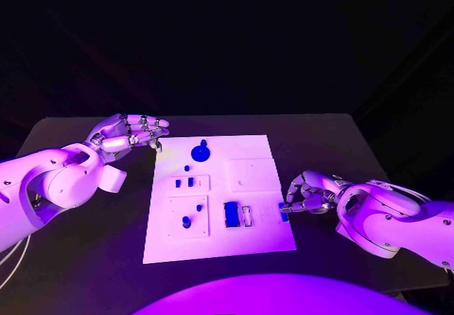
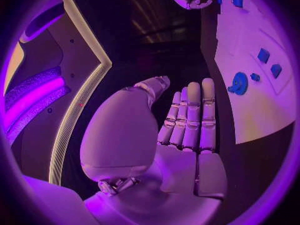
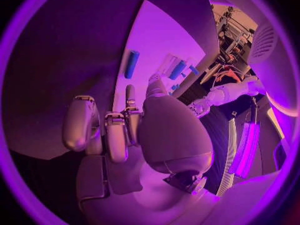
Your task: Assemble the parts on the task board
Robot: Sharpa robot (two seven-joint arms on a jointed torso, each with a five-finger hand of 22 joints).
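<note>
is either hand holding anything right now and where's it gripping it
Left hand holds nothing. Right hand is at the task board edge; a hold cannot be told.

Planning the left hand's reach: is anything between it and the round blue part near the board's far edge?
Nothing visible: the left hand hovers beside the task board, bare white surface up to the round blue part.

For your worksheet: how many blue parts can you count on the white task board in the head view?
8 on the task board: one at the far end, one below it, two side by side, two near-left, one tall, one at the right hand. Others may be hidden.
</note>
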